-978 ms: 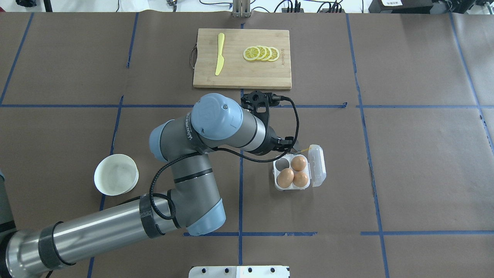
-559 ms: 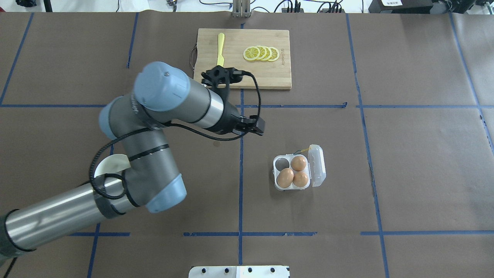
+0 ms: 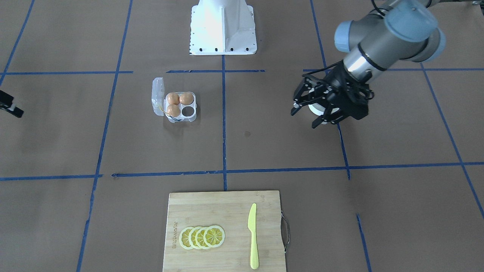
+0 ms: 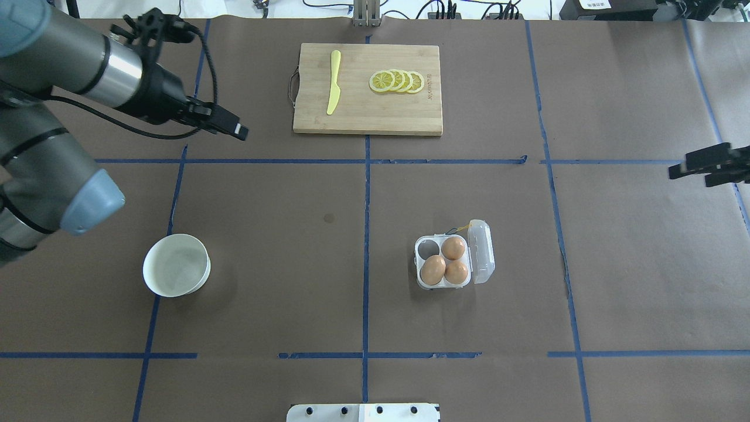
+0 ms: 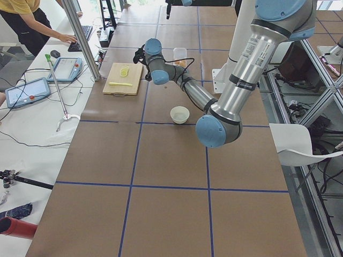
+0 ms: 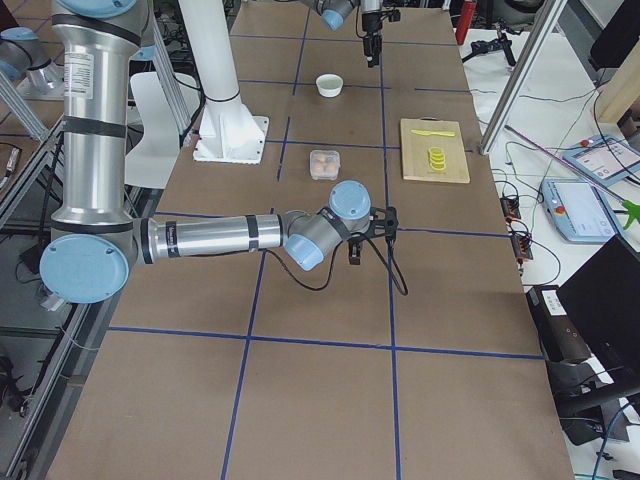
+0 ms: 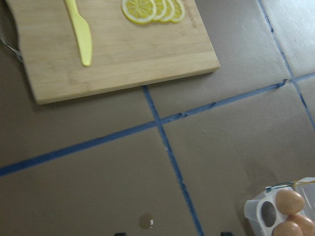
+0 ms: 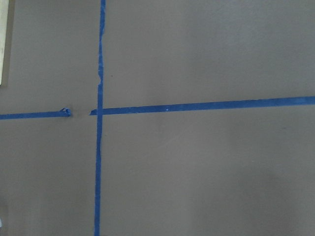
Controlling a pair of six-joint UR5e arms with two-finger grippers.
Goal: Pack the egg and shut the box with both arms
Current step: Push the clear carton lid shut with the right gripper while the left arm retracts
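Note:
The clear box [image 4: 420, 281] stands right of the table's middle, its lid [image 4: 481, 251] open to the right. Three orange-brown eggs [image 4: 445, 262] fill three cells; the far-left cell [image 4: 429, 248] is empty. The box also shows in the front view [image 3: 191, 118] and at the lower right of the left wrist view [image 7: 256, 216]. My left gripper [image 4: 235, 130] [image 3: 305, 116] is open and empty, far left of the box. My right gripper [image 4: 688, 171] [image 3: 11, 107] is at the table's right edge, seemingly open and empty.
A white bowl [image 4: 176, 272], empty, sits at the left, partly hidden behind my left gripper in the front view. A wooden cutting board [image 4: 366, 114] with a yellow knife [image 4: 333, 82] and lemon slices [image 4: 397, 81] lies at the back. The white pedestal [image 3: 223, 30] is at the robot's side.
My left arm has swung from beside the box away to the far left, gripper empty. My right gripper has come into view at the right edge. The box and eggs have not moved.

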